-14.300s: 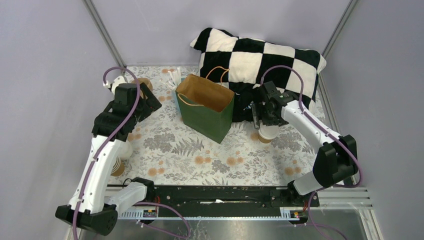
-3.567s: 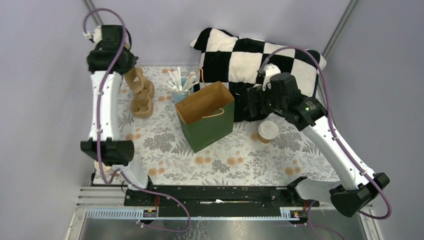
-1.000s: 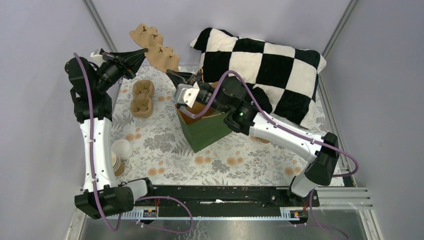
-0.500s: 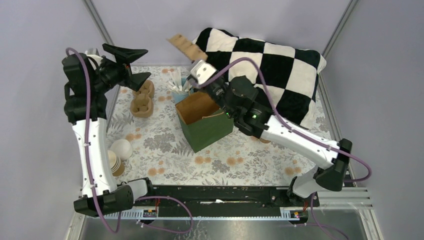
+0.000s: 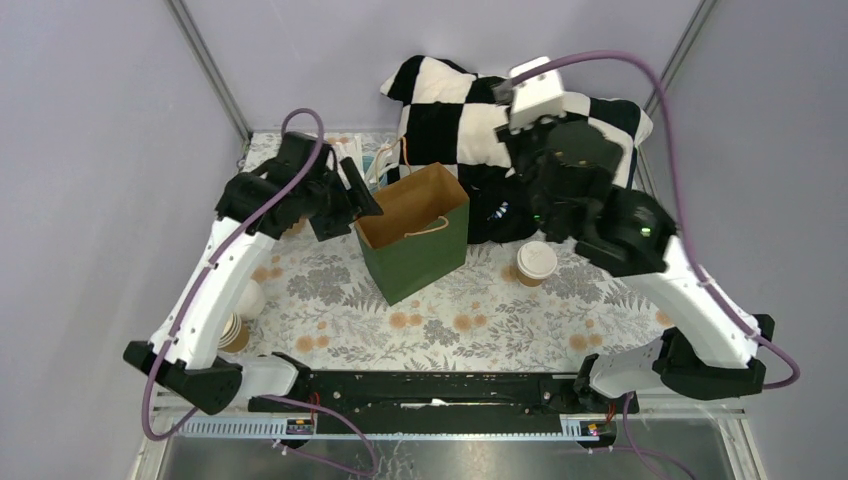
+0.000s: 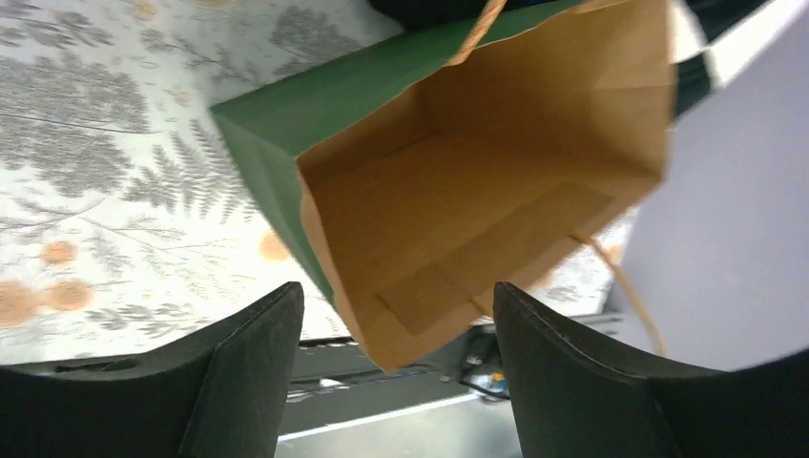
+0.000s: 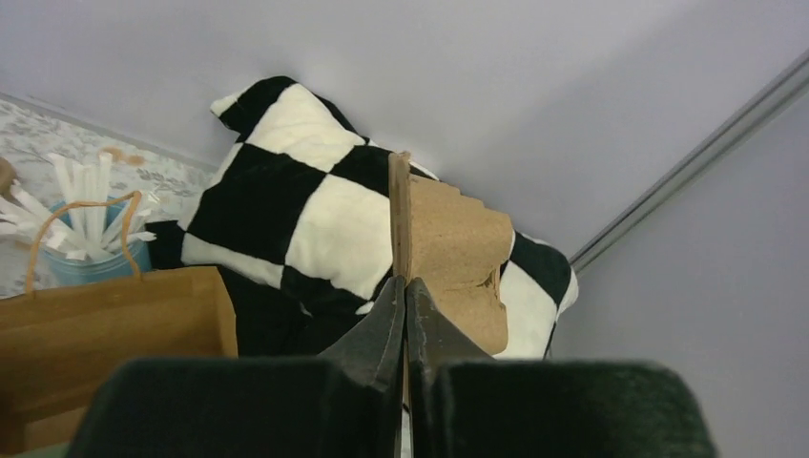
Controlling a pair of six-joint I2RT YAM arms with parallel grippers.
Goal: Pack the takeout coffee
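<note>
Takeout coffee (image 5: pixel 536 260) upright on tabletop (image 5: pixel 330 290), just R of green bag (image 5: pixel 420 250). L gripper (image 6: pixel 391 305) spread wide over bag mouth. R gripper (image 7: pixel 405 286) pinching pulp carrier (image 7: pixel 453 258), pillow (image 7: pixel 315 210) behind.

Even, soft, bright light; wrist views slightly blurred, perhaps by motion.

no legible writing

nothing readable in any view. plain kraft inside and plain green outside on the bag (image 6: pixel 458 191); blank off-white lid on the takeout coffee (image 5: pixel 536 260); bare brown pulp on the cup carrier (image 7: pixel 458 258); only black-and-white checks on the pillow (image 5: pixel 465 110); only a fern-and-flower print on the bench (image 5: pixel 330 290).
</note>
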